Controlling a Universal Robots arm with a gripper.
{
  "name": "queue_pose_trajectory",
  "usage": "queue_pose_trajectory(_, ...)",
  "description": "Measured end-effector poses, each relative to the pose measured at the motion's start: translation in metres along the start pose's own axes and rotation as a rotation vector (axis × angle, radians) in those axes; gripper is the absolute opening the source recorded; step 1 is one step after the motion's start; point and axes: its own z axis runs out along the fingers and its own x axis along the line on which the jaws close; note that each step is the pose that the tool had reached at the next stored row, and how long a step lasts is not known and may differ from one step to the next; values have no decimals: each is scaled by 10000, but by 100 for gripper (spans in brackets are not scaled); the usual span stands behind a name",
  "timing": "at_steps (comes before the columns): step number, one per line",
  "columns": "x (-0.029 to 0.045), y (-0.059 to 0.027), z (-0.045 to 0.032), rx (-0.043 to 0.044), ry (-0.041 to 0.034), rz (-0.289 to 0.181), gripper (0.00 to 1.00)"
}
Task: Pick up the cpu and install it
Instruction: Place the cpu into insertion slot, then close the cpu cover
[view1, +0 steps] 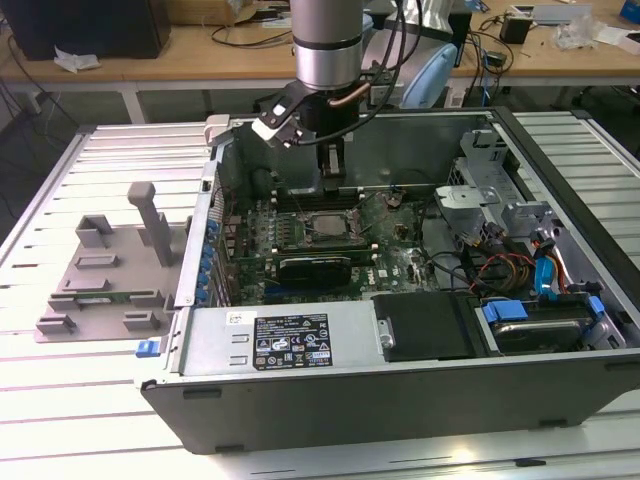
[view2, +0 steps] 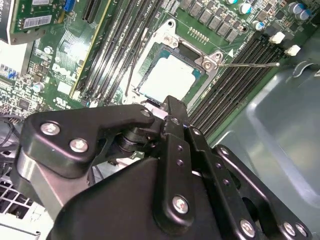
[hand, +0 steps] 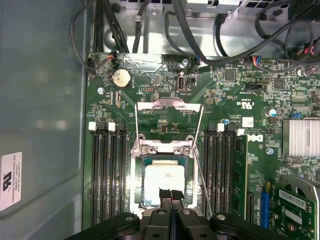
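Inside the open computer case (view1: 400, 400) on the slatted worktop (view1: 60, 420), near the exterior view's centre, the cpu (view1: 325, 224) lies flat in its socket beneath my fingers (hand: 164, 196), closed together and empty; I judge it light, stiff, slick-topped and fragile underneath, best gripped by opposite edges.

The case (view1: 400, 400) lies open on the surface (view1: 80, 420), with the tray (view1: 100, 270) just beside it on the exterior view's left. Inside, the motherboard (view1: 400, 265) sits on the case floor. The power supply (view1: 290, 340) runs along the near wall, and the drive cage (view1: 540, 330) is at the exterior view's right. At mid-board the cpu (hand: 162, 180) rests in the socket (hand: 137, 150), between banks of memory slots (hand: 107, 170) on either side. The tool (hand: 170, 194) hangs right over the cpu's edge, inside the case and close to the far wall.
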Motion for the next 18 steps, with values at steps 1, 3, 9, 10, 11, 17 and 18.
queue_pose_trajectory(1,0,0,-1,1,-1,0,11)
queue_pose_trajectory(3,0,0,-2,1,-1,0,11)
queue_pose_trajectory(9,-1,25,-4,4,-5,0,11)
queue_pose_trajectory(10,-2,46,-3,2,-3,0,11)
queue_pose_trajectory(11,-3,84,-1,2,-2,-1,11)
queue_pose_trajectory(17,-15,396,12,1,-1,0,11)
queue_pose_trajectory(18,-16,441,13,2,-2,2,11)
